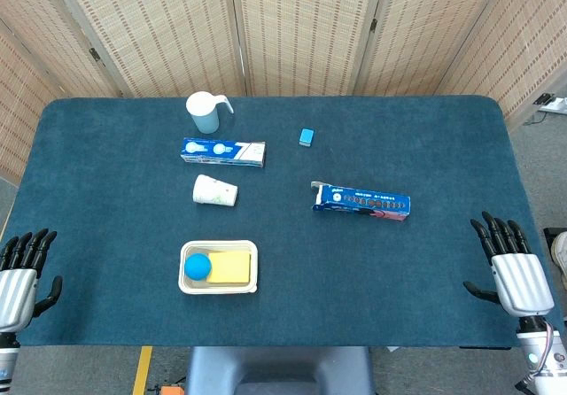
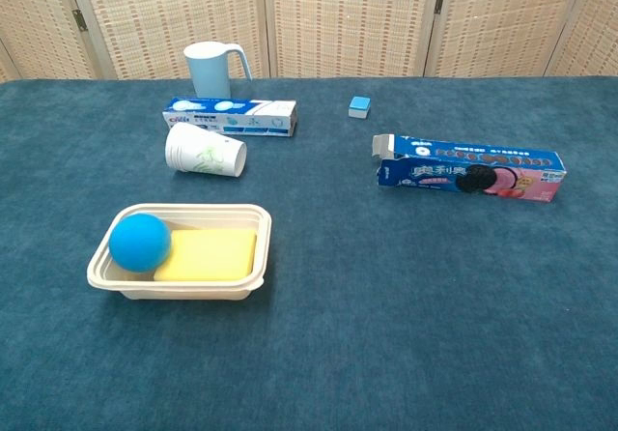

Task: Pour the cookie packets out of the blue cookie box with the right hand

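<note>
The blue cookie box (image 1: pixel 361 202) (image 2: pixel 470 171) lies flat on the table, right of centre, with its flap open at its left end. No packets show outside it. My right hand (image 1: pixel 512 268) hangs over the table's right front edge, fingers spread, holding nothing, well clear of the box. Over the left front corner my left hand (image 1: pixel 19 271) is open too, with nothing in it. Neither hand shows in the chest view.
A white tray (image 1: pixel 219 286) (image 2: pixel 179 279) holds a blue ball (image 2: pixel 140 242) and a yellow sponge (image 2: pixel 208 255). Behind it lie a tipped paper cup (image 1: pixel 215 191) (image 2: pixel 204 151), a toothpaste box (image 1: pixel 223 151) (image 2: pixel 231 118), a pale blue mug (image 1: pixel 204 112) (image 2: pixel 211 68) and a small blue block (image 1: pixel 306 136) (image 2: pixel 360 107).
</note>
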Motion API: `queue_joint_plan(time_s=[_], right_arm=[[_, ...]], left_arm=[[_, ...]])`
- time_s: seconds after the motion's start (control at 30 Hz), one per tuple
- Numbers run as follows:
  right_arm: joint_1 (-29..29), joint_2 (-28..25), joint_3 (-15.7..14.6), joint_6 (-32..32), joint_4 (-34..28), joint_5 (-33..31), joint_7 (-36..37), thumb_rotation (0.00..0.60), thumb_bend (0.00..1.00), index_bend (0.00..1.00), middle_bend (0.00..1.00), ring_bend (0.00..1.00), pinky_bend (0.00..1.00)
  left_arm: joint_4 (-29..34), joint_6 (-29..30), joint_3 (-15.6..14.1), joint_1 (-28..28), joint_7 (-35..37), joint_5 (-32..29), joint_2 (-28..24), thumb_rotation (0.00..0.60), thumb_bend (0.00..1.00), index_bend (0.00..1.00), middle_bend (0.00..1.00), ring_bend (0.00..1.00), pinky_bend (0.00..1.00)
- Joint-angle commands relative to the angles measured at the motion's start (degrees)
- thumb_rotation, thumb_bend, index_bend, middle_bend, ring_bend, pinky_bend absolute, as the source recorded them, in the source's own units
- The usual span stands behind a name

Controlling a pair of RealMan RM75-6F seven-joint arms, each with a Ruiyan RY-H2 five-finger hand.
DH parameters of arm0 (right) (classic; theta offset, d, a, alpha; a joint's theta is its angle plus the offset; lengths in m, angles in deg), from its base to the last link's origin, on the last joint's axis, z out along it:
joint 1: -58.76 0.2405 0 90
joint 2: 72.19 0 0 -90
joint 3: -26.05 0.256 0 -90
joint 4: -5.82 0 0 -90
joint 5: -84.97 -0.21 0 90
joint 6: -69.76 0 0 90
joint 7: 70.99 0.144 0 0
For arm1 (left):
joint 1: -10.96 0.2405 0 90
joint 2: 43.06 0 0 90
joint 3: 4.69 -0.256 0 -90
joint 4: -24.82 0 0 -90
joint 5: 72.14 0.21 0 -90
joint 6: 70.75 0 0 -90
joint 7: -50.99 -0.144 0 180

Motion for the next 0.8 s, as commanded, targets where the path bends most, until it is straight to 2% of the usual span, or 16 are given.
queue_joint_plan(time_s=[0.03,0.3,0.53,0.63,0.8], right_arm=[[0.0,0.0,0.1,0.0,0.1,-0.1,0.0,0.6,0.13,0.0,0.0,0.02,0.0],[0.0,-0.4,-0.2,-0.2,0.1,0.2,1.1,0.6,0.13,0.0,0.0,0.01,0.0],[2.3,-0.6,0.4,-4.0,1.5,-0.4,4.3,0.6,0.13,0.0,0.0,0.02,0.0],[5.2,-0.6,1.6,-8.7,3.5,-2.1,6.4,0.6,0.13,0.0,0.01,0.05,0.0],[11.5,-1.7,4.0,-19.8,5.7,-6.5,10.0,0.6,0.13,0.06,0.07,0.07,0.0]], left_arm=[[0.0,-0.1,0.0,0.0,0.0,-0.1,0.0,0.6,0.5,0.05,0.09,0.04,0.07],[0.0,0.0,0.0,-0.1,-0.4,0.1,0.1,0.6,0.5,0.05,0.09,0.05,0.07],[0.0,-0.4,0.2,-0.1,0.7,-0.6,-0.3,0.6,0.5,0.04,0.09,0.05,0.07],[-0.1,-0.7,0.4,-0.2,0.7,-1.1,-0.3,0.6,0.5,0.04,0.09,0.05,0.07],[0.1,-0.7,0.4,-0.3,0.6,-0.9,-0.3,0.6,0.5,0.04,0.09,0.05,0.07]])
